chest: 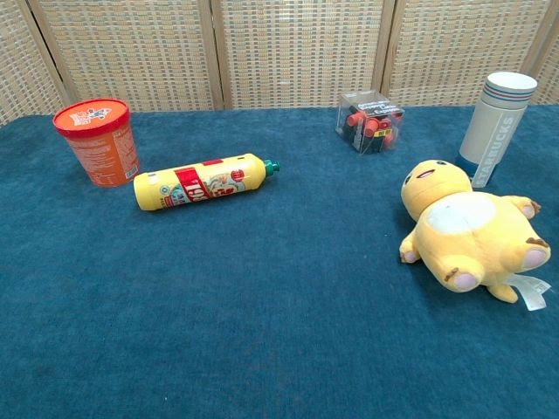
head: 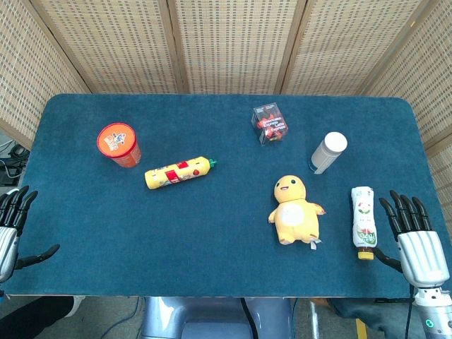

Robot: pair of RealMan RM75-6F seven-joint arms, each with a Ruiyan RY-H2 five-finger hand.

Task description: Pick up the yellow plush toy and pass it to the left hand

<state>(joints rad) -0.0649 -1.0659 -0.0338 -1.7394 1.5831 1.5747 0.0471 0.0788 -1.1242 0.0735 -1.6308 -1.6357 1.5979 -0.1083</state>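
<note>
The yellow plush toy (head: pixel 294 211) lies on its back right of the table's middle; the chest view has the plush toy (chest: pixel 467 229) at the right. My right hand (head: pixel 417 240) hovers at the table's front right corner, fingers spread and holding nothing, well right of the toy. At the front left edge my left hand (head: pixel 13 233) is open too, far from the toy. Neither hand shows in the chest view.
A small white bottle (head: pixel 364 221) lies between the toy and my right hand. Behind the toy stand a white tumbler (head: pixel 328 152) and a clear box (head: pixel 270 123). A yellow bottle (head: pixel 179 171) and an orange tub (head: pixel 119 145) sit on the blue table (head: pixel 212 233) at the left.
</note>
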